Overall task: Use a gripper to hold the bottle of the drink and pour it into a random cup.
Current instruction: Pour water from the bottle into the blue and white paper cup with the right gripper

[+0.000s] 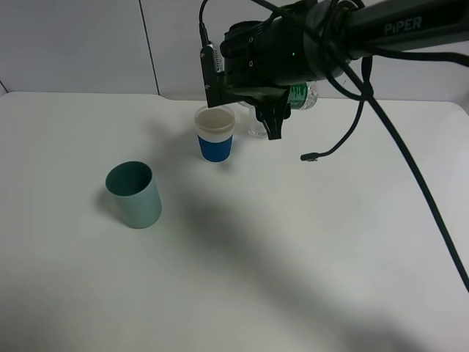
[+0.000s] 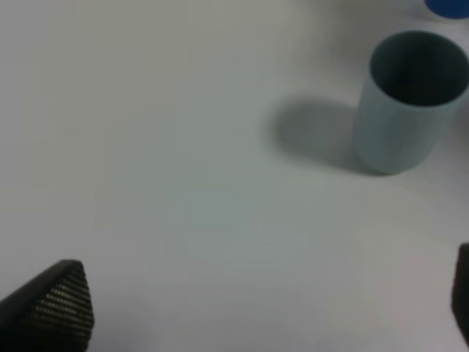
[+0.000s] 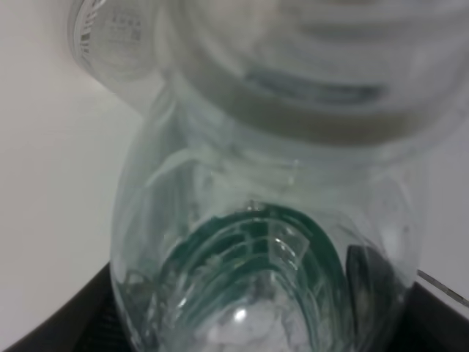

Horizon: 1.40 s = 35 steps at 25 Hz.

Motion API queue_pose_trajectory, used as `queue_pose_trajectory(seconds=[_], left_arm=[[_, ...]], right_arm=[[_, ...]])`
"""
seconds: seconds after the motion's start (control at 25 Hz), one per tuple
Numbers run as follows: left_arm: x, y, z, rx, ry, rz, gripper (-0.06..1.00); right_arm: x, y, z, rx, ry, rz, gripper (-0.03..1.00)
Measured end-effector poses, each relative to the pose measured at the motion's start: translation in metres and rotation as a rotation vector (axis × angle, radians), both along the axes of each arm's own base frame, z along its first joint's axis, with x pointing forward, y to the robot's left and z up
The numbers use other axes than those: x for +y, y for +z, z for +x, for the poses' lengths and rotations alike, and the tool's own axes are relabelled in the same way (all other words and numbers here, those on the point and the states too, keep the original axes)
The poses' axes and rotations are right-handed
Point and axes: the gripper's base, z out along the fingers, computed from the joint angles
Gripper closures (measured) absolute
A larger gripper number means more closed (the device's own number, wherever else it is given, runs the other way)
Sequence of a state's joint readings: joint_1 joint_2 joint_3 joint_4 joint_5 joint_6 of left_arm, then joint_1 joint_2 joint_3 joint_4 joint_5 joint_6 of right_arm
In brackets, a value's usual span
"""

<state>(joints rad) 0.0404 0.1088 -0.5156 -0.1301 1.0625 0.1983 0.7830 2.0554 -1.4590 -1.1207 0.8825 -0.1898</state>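
Observation:
My right gripper [image 1: 275,121] hangs from the black PiPER arm just right of a blue-and-white cup [image 1: 215,134]. It is shut on the bottle of the drink [image 1: 298,95], whose green label peeks out behind the arm. In the right wrist view the clear bottle [image 3: 264,242] with its green label fills the frame, with dark fingers [image 3: 80,323] at its sides. Its mouth is hidden in the high view. A teal cup [image 1: 134,194] stands to the front left and also shows in the left wrist view as the teal cup [image 2: 407,103]. My left gripper [image 2: 256,308] is open over bare table.
A clear glass [image 1: 256,128] stands partly hidden behind the right gripper, next to the blue-and-white cup. A loose black cable [image 1: 311,156] dangles from the arm to the white table [image 1: 293,257]. The blue cup's base [image 2: 447,6] shows at the left wrist view's edge.

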Motion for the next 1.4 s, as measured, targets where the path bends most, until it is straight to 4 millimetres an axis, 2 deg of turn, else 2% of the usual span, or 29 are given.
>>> queue_pose_trajectory(seconds=[1.4], left_arm=[[0.0, 0.0, 0.0, 0.0, 0.0, 0.0, -0.05]], right_arm=[[-0.0049, 0.0035, -0.0018, 0.002, 0.018, -0.155, 0.4]])
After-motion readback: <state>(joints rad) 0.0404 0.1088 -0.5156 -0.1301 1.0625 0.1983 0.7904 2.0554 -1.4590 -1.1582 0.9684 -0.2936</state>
